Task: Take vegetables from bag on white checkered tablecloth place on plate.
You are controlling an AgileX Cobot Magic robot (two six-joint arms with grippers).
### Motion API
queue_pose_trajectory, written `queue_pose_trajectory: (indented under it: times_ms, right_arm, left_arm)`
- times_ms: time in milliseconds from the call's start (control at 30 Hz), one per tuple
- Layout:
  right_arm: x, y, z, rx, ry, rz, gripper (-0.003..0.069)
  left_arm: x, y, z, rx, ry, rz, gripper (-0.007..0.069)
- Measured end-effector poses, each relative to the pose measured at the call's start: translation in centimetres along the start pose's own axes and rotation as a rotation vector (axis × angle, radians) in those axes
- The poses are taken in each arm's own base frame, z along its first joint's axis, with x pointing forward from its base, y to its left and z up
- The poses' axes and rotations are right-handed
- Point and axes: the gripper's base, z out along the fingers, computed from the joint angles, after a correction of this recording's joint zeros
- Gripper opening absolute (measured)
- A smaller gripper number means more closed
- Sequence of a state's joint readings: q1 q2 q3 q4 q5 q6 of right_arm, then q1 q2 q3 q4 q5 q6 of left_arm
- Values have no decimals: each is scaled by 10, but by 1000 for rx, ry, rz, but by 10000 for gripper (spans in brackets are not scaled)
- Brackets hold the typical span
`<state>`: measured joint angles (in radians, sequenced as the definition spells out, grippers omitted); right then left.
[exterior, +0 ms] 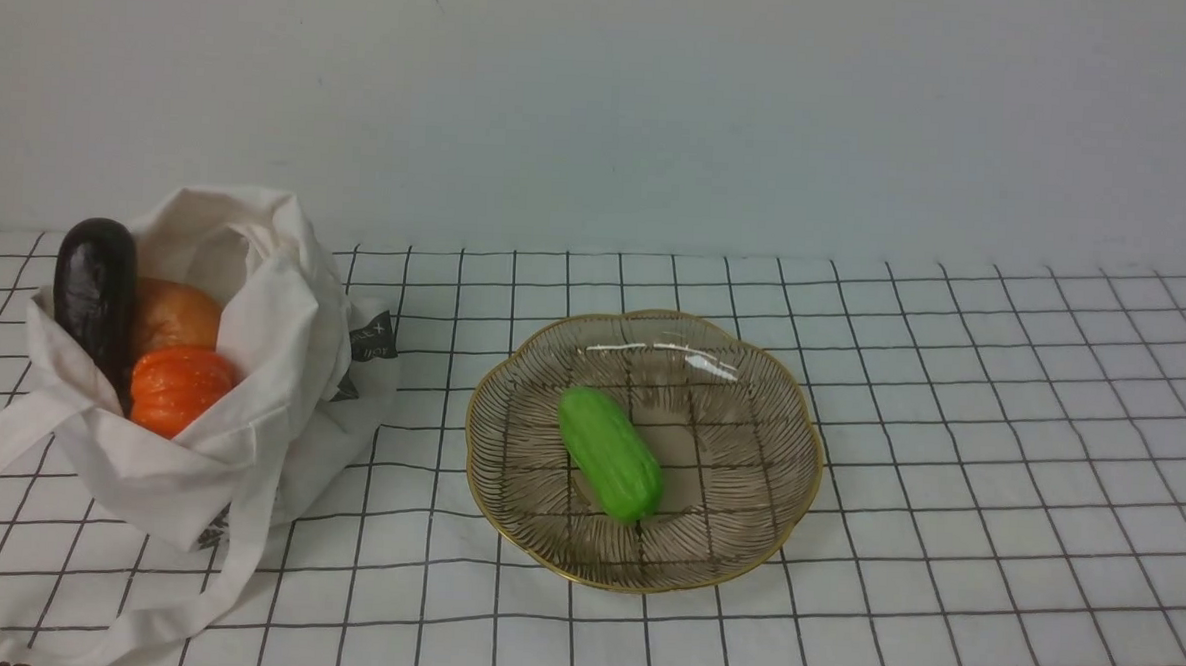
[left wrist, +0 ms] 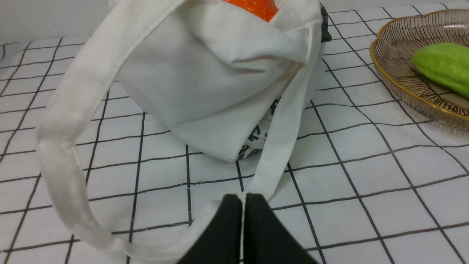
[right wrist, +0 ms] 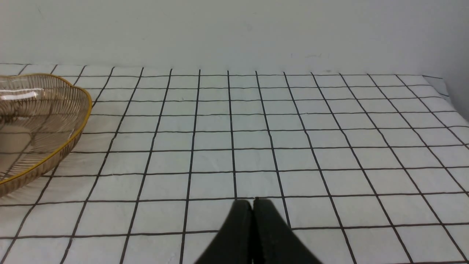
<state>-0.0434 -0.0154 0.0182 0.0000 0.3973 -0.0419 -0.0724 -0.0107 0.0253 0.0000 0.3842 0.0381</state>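
Observation:
The white cloth bag (exterior: 252, 358) stands open at the left on the checkered tablecloth (exterior: 947, 489). In it are a dark purple eggplant (exterior: 94, 291), a yellow-orange round vegetable (exterior: 173, 315) and an orange pumpkin (exterior: 178, 387). The green cucumber-like vegetable (exterior: 610, 454) lies in the smoky glass plate (exterior: 795, 412) at the middle. Neither gripper shows in the front view. In the left wrist view my left gripper (left wrist: 243, 198) is shut, low over the cloth, in front of the bag (left wrist: 205, 80), with its strap (left wrist: 62, 146) running by the tips. My right gripper (right wrist: 253, 203) is shut and empty, to the right of the plate (right wrist: 82, 123).
A plain pale wall runs behind the table. The bag's long strap loops lie on the cloth at the front left (exterior: 242, 578). The cloth's right edge shows in the right wrist view (right wrist: 445, 88).

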Motion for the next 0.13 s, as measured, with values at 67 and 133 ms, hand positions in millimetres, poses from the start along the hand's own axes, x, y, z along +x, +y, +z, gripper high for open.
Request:
queue_pose_trajectory:
  times_ms: [67, 133]
  right_arm:
    - [0, 0, 0, 0, 0, 0, -14]
    - [0, 0, 0, 0, 0, 0, -14]
  left_arm:
    - [0, 0, 0, 0, 0, 0, -8]
    - [0, 0, 0, 0, 0, 0, -8]
